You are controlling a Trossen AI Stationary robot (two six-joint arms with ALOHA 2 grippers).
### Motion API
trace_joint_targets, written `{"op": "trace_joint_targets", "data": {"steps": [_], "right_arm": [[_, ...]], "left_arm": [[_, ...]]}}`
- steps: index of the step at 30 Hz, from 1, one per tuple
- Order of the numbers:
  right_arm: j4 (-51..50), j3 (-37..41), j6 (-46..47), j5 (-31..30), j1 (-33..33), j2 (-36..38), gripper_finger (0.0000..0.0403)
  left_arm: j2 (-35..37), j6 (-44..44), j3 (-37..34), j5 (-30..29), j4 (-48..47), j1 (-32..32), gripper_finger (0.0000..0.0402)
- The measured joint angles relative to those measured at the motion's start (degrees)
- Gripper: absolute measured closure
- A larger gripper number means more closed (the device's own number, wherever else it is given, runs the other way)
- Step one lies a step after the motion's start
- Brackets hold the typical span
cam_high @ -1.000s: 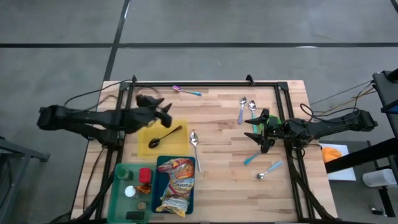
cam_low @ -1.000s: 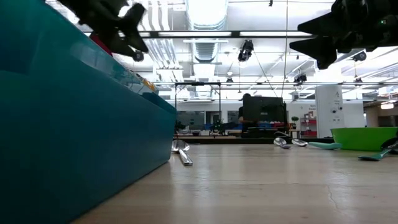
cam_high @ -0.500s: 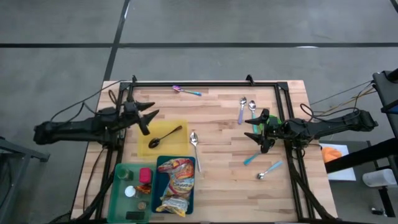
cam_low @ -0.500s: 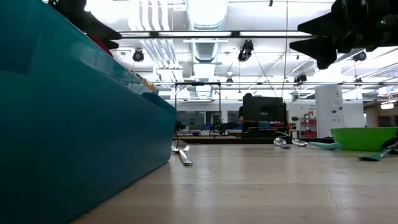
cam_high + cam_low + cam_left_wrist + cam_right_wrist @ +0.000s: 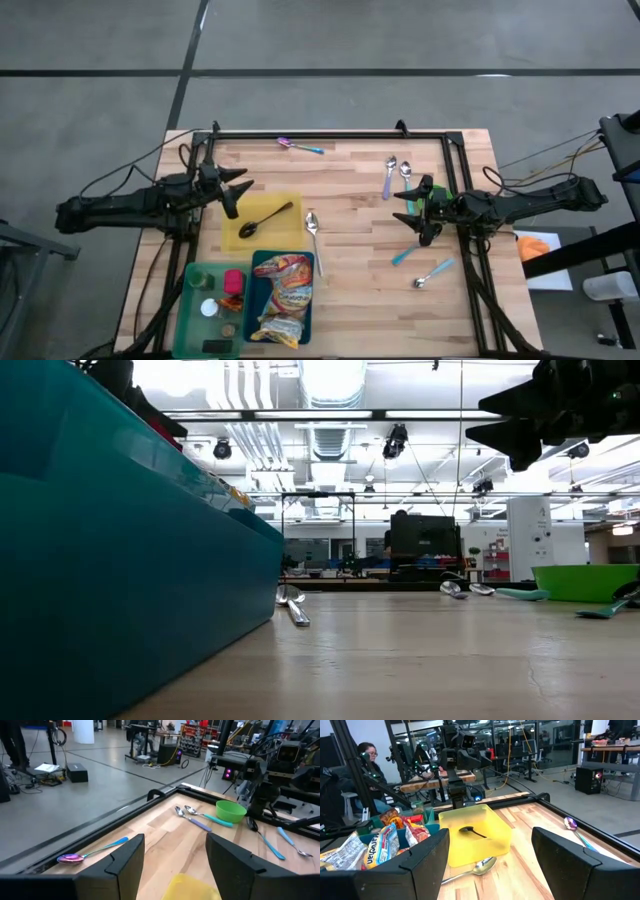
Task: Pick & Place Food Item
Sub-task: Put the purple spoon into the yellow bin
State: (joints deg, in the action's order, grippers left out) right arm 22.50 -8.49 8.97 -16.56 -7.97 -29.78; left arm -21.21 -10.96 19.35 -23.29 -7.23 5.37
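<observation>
The left gripper (image 5: pixel 236 187) hangs over the table's left edge, just beside the yellow container (image 5: pixel 264 222), its fingers (image 5: pixel 127 855) spread apart with nothing between them. The yellow container sits near the left edge of the wooden table (image 5: pixel 350 290) and holds a black spoon (image 5: pixel 264 217). Toward the near left corner stands a green bin (image 5: pixel 193 310) with a red item (image 5: pixel 234 281) and some small round things in it; what they are cannot be told. Touching its right side is a teal bin (image 5: pixel 308 305) that holds the snack bags (image 5: pixel 283 296), the food items, lying inside it. A silver spoon (image 5: pixel 312 225) lies just right of the yellow container. At the far edge lies a purple-bowled spoon with a blue handle (image 5: pixel 300 146). Right of the table's middle, near the far edge, lie a spoon with a lilac handle (image 5: pixel 388 177) and a silver spoon with a teal handle (image 5: pixel 406 172). The right gripper (image 5: pixel 416 212) hovers near the right edge, its fingers (image 5: pixel 427 860) wide apart and empty, directly over a green bowl (image 5: pixel 437 203). Below it, toward the near edge, lie a light blue utensil (image 5: pixel 403 256) and a small spoon with a blue handle (image 5: pixel 432 272). In the right wrist view, a person (image 5: pixel 367 762) sits beyond the table.
</observation>
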Motion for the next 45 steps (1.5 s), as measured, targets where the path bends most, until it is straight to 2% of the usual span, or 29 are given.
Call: {"op": "trace_joint_targets", "data": {"steps": [16, 29, 45], "right_arm": [[0.0, 0.0, 0.0, 0.0, 0.0, 0.0, 0.0122], [0.0, 0.0, 0.0, 0.0, 0.0, 0.0, 0.0122], [0.0, 0.0, 0.0, 0.0, 0.0, 0.0, 0.0122]], "left_arm": [[0.0, -0.4, 0.0, 0.0, -3.1, 0.0, 0.019], [0.1, -1.3, -0.1, 0.0, -2.1, 0.0, 0.019], [0.1, -1.4, -0.1, 0.0, -10.1, 0.0, 0.019]]}}
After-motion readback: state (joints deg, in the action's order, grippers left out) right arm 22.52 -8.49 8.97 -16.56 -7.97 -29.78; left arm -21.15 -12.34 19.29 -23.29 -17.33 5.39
